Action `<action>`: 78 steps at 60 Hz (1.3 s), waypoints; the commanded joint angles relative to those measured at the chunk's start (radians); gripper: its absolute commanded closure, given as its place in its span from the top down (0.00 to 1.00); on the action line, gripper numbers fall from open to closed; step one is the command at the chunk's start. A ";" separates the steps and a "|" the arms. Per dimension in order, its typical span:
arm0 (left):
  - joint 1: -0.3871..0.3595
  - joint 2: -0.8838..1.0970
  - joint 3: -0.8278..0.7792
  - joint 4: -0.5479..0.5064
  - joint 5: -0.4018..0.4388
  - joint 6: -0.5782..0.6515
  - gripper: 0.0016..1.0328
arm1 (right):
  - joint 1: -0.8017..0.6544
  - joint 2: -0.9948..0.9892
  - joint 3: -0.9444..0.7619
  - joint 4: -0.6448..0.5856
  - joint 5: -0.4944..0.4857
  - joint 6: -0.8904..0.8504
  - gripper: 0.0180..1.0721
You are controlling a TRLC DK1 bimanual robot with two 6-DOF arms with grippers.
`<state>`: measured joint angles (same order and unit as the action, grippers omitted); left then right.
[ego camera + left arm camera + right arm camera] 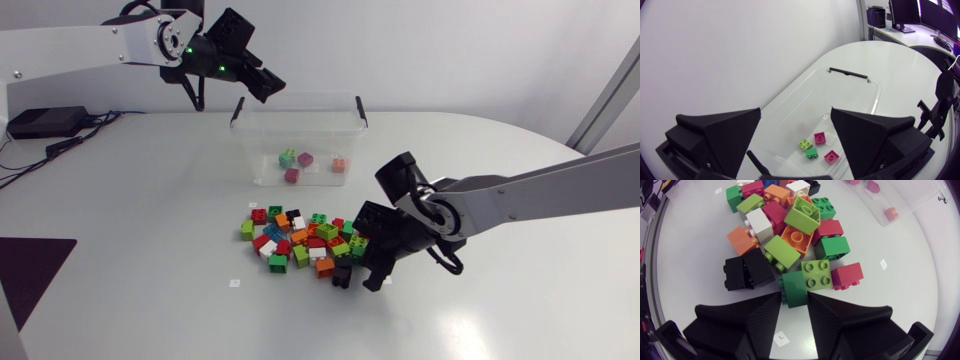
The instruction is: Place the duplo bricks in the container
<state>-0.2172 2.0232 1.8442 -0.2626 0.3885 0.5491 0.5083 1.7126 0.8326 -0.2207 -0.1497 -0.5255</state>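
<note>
White table (520,300) fills every view; on it stands the clear container (262,150), and just in front of it lies the loose pile of duplo bricks (300,240).

From above, the right gripper (357,278) is a dark mass at the pile's near right edge, and its hold cannot be made out there; the right wrist view settles it: the two fingertips press against opposite sides of a dark green brick (790,286) that rests on the table, with a lime brick (815,274) just ahead of it and a black brick (742,272) beside it.

The left gripper (268,88) hangs over the container's back left corner; its fingers stand wide apart with nothing between them (plainest in its own view), and the container floor shows through the gap.

There four bricks show, lime (805,144), green (811,153) and two pink (820,138); the orange brick (340,164) seen from above is hidden behind a finger; the container's near wall is cut off.
</note>
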 commanded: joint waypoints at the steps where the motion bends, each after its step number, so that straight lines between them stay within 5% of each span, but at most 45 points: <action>1: 0.001 -0.031 -0.034 0.005 0.003 -0.003 0.95 | 0.006 0.022 0.019 -0.014 -0.007 -0.019 0.21; 41: -0.004 -0.103 -0.112 -0.003 0.003 -0.008 0.95 | -0.048 -0.222 -0.024 -0.124 -0.007 -0.014 0.18; 78: 0.030 -0.547 -0.593 -0.041 0.026 0.115 0.95 | -0.122 -0.242 0.280 -0.190 -0.004 0.053 0.19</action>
<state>-0.2077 1.4967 1.3296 -0.2905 0.4042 0.6167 0.3981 1.4338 1.0554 -0.3973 -0.1558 -0.4988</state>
